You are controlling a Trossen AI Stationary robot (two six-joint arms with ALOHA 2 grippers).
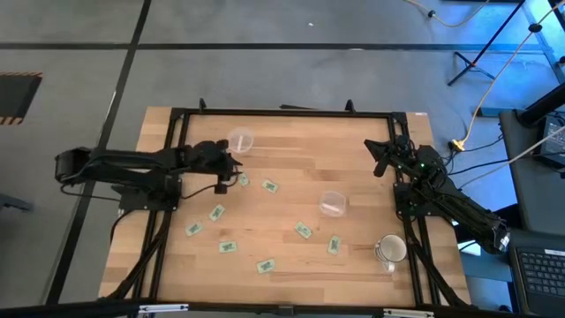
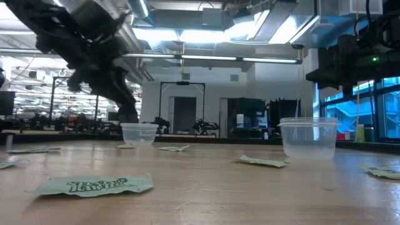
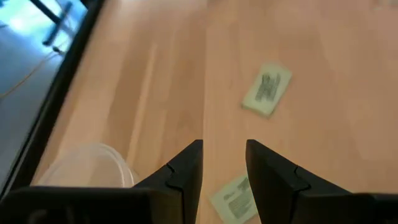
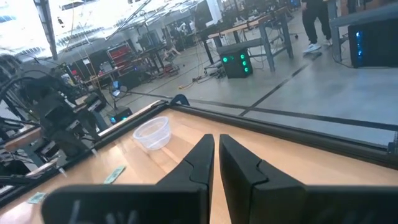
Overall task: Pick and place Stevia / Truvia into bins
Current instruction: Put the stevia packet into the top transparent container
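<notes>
In the high view my left gripper hangs over the upper left of the desk, just below the first clear bin. My left wrist view shows its fingers released, a narrow gap between them and nothing held; that bin's rim sits just beside them, with 2 Stevia packets on the wood ahead.

Moving right across the high view, I count 8 green packets scattered flat over the middle and lower part of the desk, none inside a bin. The second bin stands right of centre among them, upright like the first. A white mug sits at the lower right.

My right gripper waits over the upper right edge of the desk, well apart from the packets. In the right wrist view its fingers are nearly together, clenched on nothing.
</notes>
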